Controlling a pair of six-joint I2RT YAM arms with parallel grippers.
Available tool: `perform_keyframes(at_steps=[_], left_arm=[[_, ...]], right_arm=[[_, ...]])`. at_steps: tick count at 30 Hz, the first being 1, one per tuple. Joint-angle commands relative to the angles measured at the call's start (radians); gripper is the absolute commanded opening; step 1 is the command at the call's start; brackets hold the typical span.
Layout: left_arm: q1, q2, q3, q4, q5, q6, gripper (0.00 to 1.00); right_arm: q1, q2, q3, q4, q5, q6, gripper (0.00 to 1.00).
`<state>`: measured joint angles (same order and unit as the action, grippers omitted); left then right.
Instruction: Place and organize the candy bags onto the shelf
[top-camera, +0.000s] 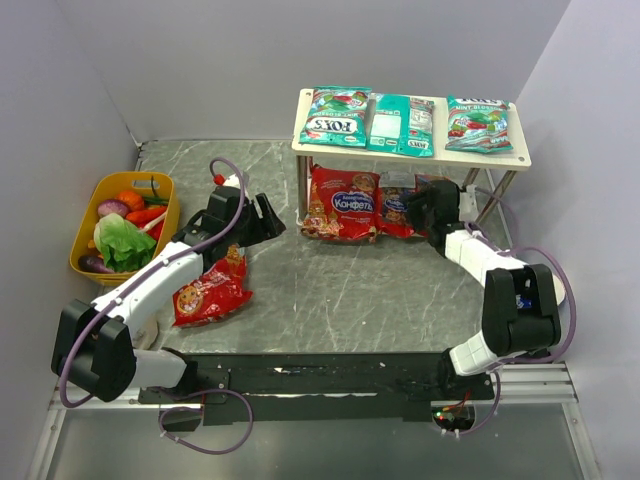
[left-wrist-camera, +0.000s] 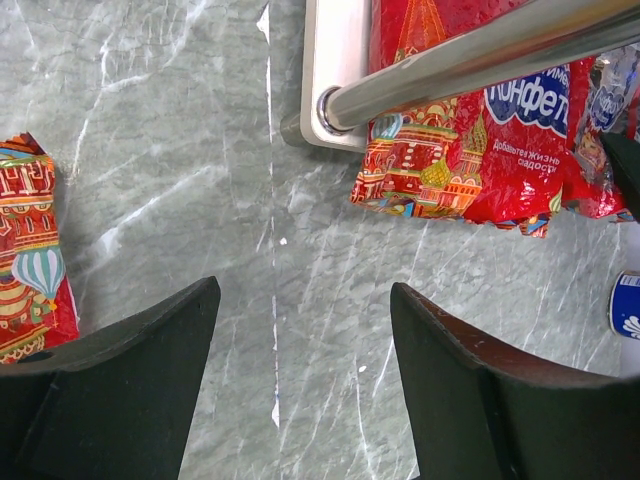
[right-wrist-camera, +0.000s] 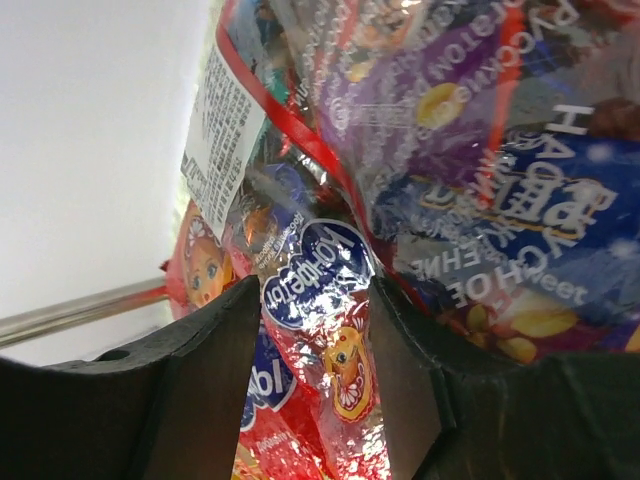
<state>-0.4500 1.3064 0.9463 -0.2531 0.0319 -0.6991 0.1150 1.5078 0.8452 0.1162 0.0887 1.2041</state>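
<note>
Three teal candy bags (top-camera: 336, 115) fill the top board of the shelf (top-camera: 517, 155) edge to edge. Beneath, a shelved red bag (top-camera: 342, 205) lies at its nine-o'clock end, with open marble tabletop (top-camera: 350, 290) at six o'clock. The wrist views show the right gripper (right-wrist-camera: 315, 290) pinching a second red bag (right-wrist-camera: 345, 375) and the left gripper (left-wrist-camera: 305, 300) spread, a loose red bag (left-wrist-camera: 30, 260) at its nine o'clock.

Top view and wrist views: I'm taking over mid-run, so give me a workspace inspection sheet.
Surface: grey marbled table.
Job's things: three green bags on top of the shelf; two red bags at its lower board; one loose red bag on the table.
Clutter: yellow tub of toy vegetables, left.
Grippers: left gripper open, empty; right gripper shut on the right-hand lower bag.
Cables: purple cables along both arms.
Surroundings: plain grey walls.
</note>
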Motion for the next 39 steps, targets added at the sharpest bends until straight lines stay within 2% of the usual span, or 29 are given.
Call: perform_keyframes(at_steps=[1,9,16,25,29,39], left_arm=[[0.005,-0.013,0.005,0.017,0.002,0.004,0.75],[0.008,-0.015,0.011,0.014,0.002,0.004,0.75],[0.014,-0.004,0.019,0.008,0.003,0.007,0.75],[0.025,0.002,0.022,0.003,0.006,0.007,0.75],[0.031,0.004,0.019,0.008,0.011,0.006,0.75],[0.040,-0.018,0.005,0.005,0.006,0.004,0.75]], right_arm=[[-0.005,-0.043,0.104,-0.138,0.084,-0.104,0.56],[-0.089,0.005,0.225,-0.151,0.123,-0.144,0.57],[-0.110,0.081,0.284,-0.148,0.132,-0.219,0.59],[-0.110,0.201,0.270,-0.164,0.068,-0.201,0.61],[-0.081,0.253,0.244,-0.157,-0.024,-0.146,0.61],[0.028,0.315,0.232,-0.087,-0.125,-0.066,0.60]])
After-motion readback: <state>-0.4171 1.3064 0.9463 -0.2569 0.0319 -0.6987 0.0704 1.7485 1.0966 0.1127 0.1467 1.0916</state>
